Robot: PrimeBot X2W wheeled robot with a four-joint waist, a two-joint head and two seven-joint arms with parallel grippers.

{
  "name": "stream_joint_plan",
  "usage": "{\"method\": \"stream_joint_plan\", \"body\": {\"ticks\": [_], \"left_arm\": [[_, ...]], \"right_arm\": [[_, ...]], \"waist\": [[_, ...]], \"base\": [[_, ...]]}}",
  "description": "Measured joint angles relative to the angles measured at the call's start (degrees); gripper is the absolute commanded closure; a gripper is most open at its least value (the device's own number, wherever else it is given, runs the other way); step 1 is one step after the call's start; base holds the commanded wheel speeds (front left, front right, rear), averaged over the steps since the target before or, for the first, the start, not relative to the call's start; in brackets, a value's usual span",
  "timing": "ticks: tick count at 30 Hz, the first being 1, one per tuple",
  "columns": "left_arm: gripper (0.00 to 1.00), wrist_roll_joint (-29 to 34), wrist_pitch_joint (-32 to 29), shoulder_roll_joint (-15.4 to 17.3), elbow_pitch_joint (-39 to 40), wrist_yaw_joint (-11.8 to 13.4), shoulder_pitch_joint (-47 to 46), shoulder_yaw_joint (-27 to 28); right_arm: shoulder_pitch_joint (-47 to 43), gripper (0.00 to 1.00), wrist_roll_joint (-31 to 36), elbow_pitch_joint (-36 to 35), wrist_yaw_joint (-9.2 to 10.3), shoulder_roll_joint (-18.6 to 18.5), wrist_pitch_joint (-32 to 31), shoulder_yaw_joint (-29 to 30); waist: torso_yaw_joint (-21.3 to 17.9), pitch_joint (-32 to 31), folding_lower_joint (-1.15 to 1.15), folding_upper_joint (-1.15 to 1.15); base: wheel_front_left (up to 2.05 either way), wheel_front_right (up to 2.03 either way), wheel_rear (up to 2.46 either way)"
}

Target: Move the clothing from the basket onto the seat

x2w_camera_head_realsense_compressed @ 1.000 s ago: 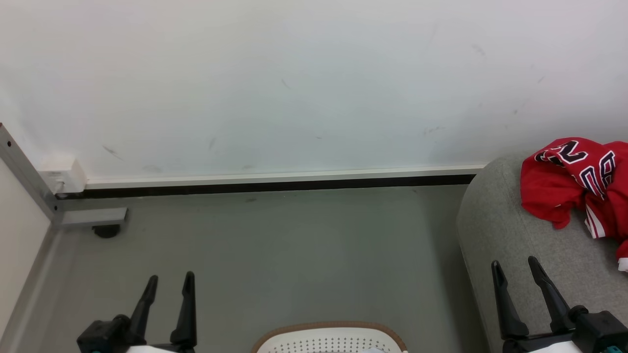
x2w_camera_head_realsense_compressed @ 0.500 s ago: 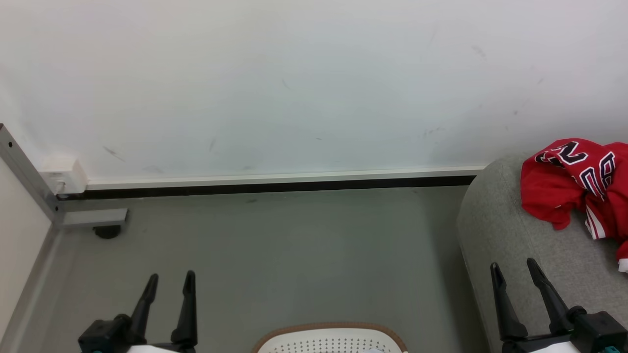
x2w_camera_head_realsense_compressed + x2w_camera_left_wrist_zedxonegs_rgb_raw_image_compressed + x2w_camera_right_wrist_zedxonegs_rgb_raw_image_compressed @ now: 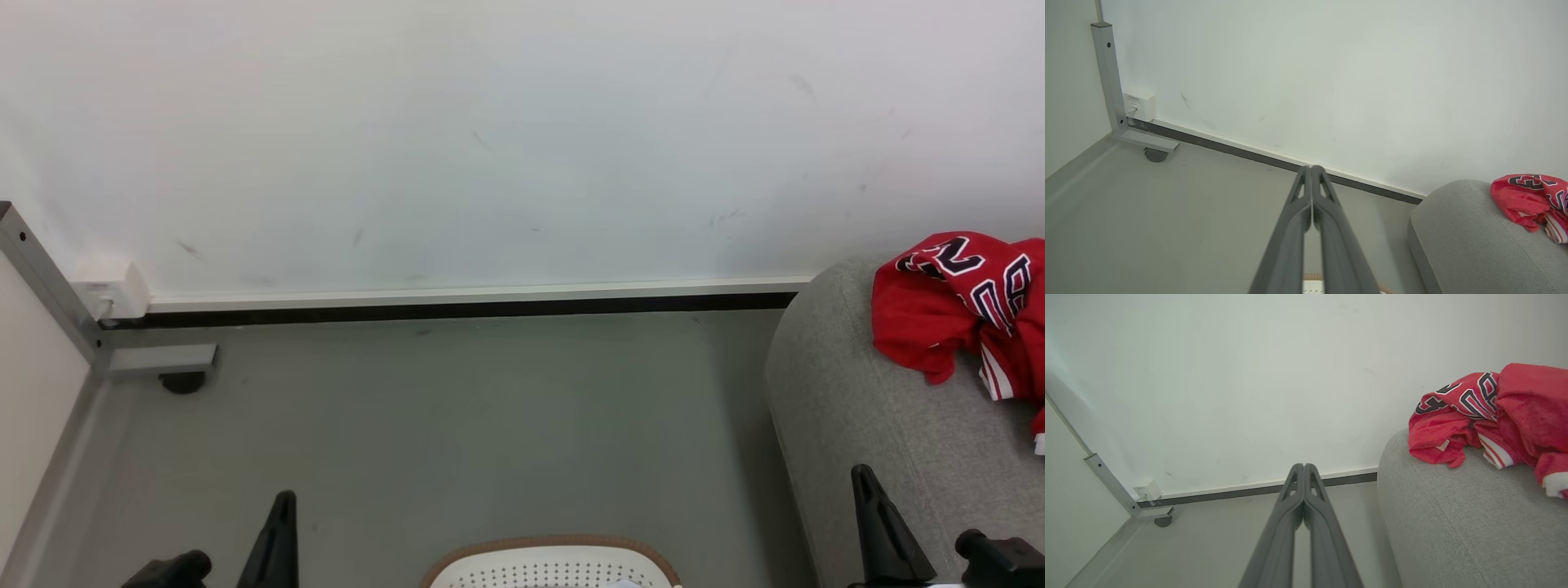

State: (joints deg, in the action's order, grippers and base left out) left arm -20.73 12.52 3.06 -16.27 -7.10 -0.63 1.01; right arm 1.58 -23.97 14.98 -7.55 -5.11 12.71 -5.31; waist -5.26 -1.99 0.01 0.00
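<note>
A red jersey [image 3: 963,310] with black-and-white lettering lies crumpled on the grey seat [image 3: 857,408] at the right; the right wrist view has the jersey [image 3: 1490,416] on the seat [image 3: 1453,531] too. The white basket [image 3: 555,565] with its brown rim peeks in at the bottom middle, a pale scrap at its edge. My left gripper [image 3: 279,523] is low at the left, shut and empty, its fingers pressed together [image 3: 1311,192]. My right gripper [image 3: 878,514] hovers by the seat's near edge, also shut on nothing [image 3: 1303,486].
A white wall with a dark skirting strip [image 3: 457,310] runs across the back. A grey metal frame leg with a caster [image 3: 175,371] and a white wall box [image 3: 110,290] sit at the left corner. Grey floor [image 3: 457,425] lies between the basket and the wall.
Both grippers have gone from open to shut and sit lower in the head view. The whole head picture has shifted slightly, so the camera moved a little.
</note>
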Motion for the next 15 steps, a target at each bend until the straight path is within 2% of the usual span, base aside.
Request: {"method": "stream_joint_plan", "body": {"ticks": [15], "left_arm": [[1.00, -14.23, -3.58, -0.04, 0.42, -0.01, -0.66, 0.82]], "right_arm": [[0.40, 1.00, -13.73, -0.08, 0.00, 0.25, -3.67, 2.09]], "waist": [[0.66, 0.27, 0.00, 0.00]], "base": [[0.00, 0.00, 0.00]]}}
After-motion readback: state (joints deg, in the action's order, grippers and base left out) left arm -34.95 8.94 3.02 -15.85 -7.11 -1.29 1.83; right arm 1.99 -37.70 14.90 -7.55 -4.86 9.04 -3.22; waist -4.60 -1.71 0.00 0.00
